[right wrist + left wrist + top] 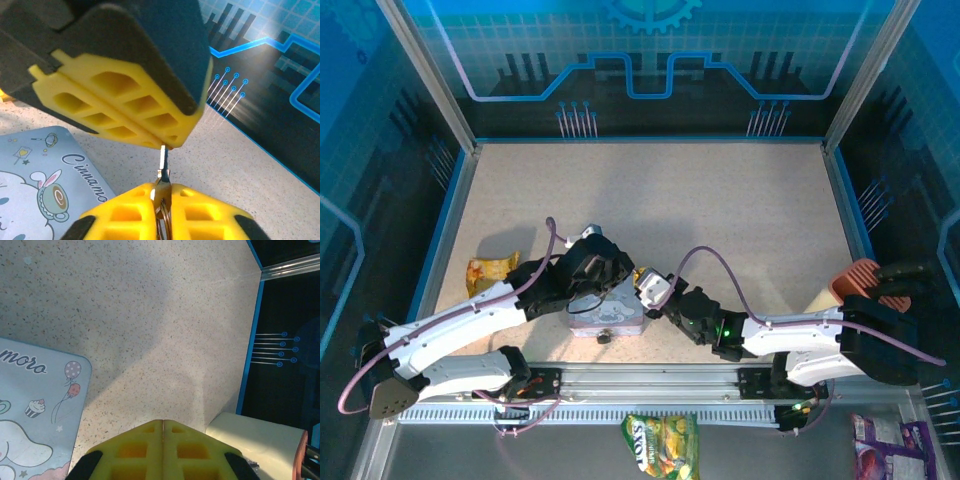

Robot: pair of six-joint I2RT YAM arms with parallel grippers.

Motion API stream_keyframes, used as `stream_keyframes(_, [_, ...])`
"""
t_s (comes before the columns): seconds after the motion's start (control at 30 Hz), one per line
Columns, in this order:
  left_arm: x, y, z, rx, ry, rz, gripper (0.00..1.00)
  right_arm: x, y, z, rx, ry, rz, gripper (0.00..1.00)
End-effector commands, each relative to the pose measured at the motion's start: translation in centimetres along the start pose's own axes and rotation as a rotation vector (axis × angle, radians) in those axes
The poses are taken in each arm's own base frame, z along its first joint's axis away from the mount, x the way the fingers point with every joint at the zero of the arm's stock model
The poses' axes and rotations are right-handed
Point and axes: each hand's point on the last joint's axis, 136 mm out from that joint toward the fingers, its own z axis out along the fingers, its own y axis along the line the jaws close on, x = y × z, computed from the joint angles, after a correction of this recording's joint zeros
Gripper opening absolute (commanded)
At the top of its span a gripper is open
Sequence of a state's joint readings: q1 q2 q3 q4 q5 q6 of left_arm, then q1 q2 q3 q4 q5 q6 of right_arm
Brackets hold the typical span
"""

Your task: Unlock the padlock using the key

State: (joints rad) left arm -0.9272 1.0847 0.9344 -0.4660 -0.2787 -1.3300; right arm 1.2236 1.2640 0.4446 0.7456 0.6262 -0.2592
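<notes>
The key [163,160] is a thin metal sliver on a ring, held in the air between both grippers. My right gripper [161,187] is shut on its head, with the ring hanging down between the yellow fingers. The blade points up into the seam of my left gripper [169,145], whose fingers are pressed together on the tip. In the top view the two grippers meet tip to tip, left gripper [635,272] and right gripper [648,284], above the right end of the lilac cartoon tin [605,318]. A small dark padlock [604,338] sits at the tin's front edge. The left gripper [163,422] looks down on the speckled table.
A yellow snack packet [492,270] lies left of the tin. An orange-brown object [865,280] sits at the right wall. A green snack bag [660,440] and a purple packet [880,440] lie in front of the rail. Blue walls enclose the table.
</notes>
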Motion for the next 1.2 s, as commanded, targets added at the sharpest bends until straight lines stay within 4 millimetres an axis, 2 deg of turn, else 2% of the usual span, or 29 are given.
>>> stream_keyframes(0.0, [0.0, -0.7, -0.3, 0.008, -0.009, 0.005, 0.0, -1.6, -0.9, 0.3, 0.048, -0.016, 0.061, 0.04])
stream_keyframes(0.1, [-0.3, -1.0, -0.4, 0.028, -0.02, 0.027, 0.0, -1.3, -1.1, 0.1, 0.054, -0.002, 0.106, 0.0])
stream_keyframes(0.2, [-0.5, -2.6, -0.5, 0.121, -0.03, 0.091, 0.26, -0.7, -1.9, -0.3, 0.079, 0.029, 0.174, 0.0])
stream_keyframes(0.3, [-1.1, -4.3, -1.0, 0.221, -0.062, 0.174, 0.39, 0.1, -3.4, -1.0, 0.093, 0.033, 0.299, 0.0])
stream_keyframes(0.47, [-2.1, -6.7, -2.3, 0.368, -0.143, 0.401, 0.5, 0.6, -4.2, -2.0, -0.044, 0.01, 0.527, 0.0])
stream_keyframes(0.57, [-1.8, -7.0, -2.7, 0.44, -0.142, 0.524, 0.56, 0.0, -4.4, -3.0, -0.095, -0.034, 0.572, 0.0])
stream_keyframes(0.7, [-0.5, -7.5, -3.3, 0.527, -0.109, 0.602, 0.54, -0.8, -4.3, -3.8, -0.143, -0.07, 0.591, 0.0])
stream_keyframes(0.9, [1.7, -8.8, -3.2, 0.631, -0.016, 0.66, 0.48, -2.3, -2.8, -4.1, -0.264, -0.121, 0.619, 0.0])
stream_keyframes(1.07, [2.1, -8.9, -2.5, 0.612, 0.017, 0.664, 0.37, -2.9, -2.5, -4.1, -0.289, -0.135, 0.629, 0.0])
stream_keyframes(1.17, [1.9, -8.5, -2.0, 0.574, 0.016, 0.656, 0.38, -3.0, -2.9, -4.2, -0.27, -0.148, 0.634, 0.0])
